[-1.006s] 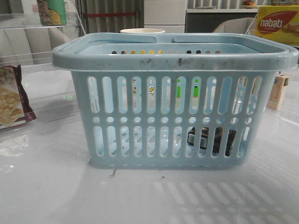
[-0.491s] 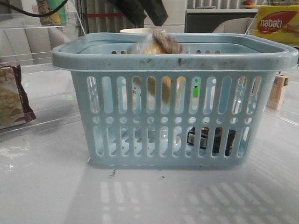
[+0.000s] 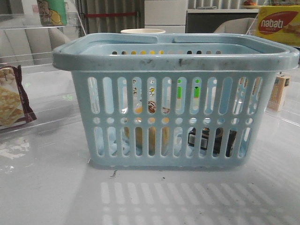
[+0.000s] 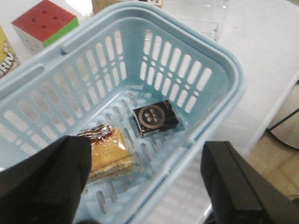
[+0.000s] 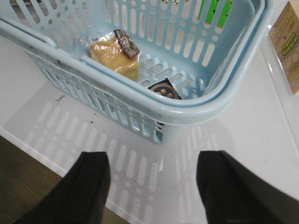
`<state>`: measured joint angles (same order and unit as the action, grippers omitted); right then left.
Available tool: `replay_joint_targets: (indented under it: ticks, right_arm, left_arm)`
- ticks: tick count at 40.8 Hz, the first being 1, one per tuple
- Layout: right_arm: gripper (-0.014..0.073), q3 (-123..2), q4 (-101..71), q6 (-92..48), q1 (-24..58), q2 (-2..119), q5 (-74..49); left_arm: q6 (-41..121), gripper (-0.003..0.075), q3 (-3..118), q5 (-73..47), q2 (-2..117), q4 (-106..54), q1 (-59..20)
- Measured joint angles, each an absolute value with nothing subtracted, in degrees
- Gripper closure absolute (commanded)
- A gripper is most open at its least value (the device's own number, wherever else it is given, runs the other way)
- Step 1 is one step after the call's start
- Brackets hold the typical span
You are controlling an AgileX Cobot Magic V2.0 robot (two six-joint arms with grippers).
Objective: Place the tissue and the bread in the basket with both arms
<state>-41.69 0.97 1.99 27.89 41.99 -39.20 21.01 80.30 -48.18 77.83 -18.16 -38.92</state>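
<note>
The pale blue basket (image 3: 173, 60) stands mid-table. The bread (image 3: 152, 138), a clear packet of golden-brown bread with a dark top, lies on the basket floor at the left. The black tissue packet (image 3: 211, 140) lies on the floor at the right. In the left wrist view the bread (image 4: 110, 151) and tissue (image 4: 155, 116) lie side by side inside the basket (image 4: 224, 70). My left gripper (image 4: 145, 172) is open and empty above them. My right gripper (image 5: 152, 163) is open and empty over the table, outside the basket (image 5: 187, 109), with the bread (image 5: 117, 53) and tissue (image 5: 164, 91) showing inside. Neither gripper shows in the front view.
A maroon-edged cracker packet (image 3: 11, 98) lies at the left. A yellow nabati box (image 3: 279, 23) and a small carton (image 3: 279, 91) stand at the right. A cup (image 3: 143, 31) is behind the basket. A colour cube (image 4: 44, 23) sits beyond it. The table's edge (image 5: 28, 140) is close to my right gripper.
The bread was held over the basket rim half a second ago. It now lies on the basket floor, and the gripper has left the front view.
</note>
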Motion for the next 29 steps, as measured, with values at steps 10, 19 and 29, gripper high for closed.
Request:
replay_joint_targets:
  ticks: [10, 19, 29]
  right_arm:
    - [0.0077, -41.7, 1.0, 2.0, 27.9, 42.0, -39.2]
    - [0.0077, -41.7, 1.0, 2.0, 27.9, 42.0, -39.2]
    - [0.0077, -41.7, 1.0, 2.0, 27.9, 42.0, -39.8]
  left_arm:
    - [18.5, 0.0234, 63.2, -48.1, 61.3, -16.0, -39.7]
    - [4.4, 0.0246, 51.7, -48.6, 47.7, -3.6, -39.7]
    - [-2.4, 0.0246, 43.8, -49.9, 34.8, 2.1, -39.7]
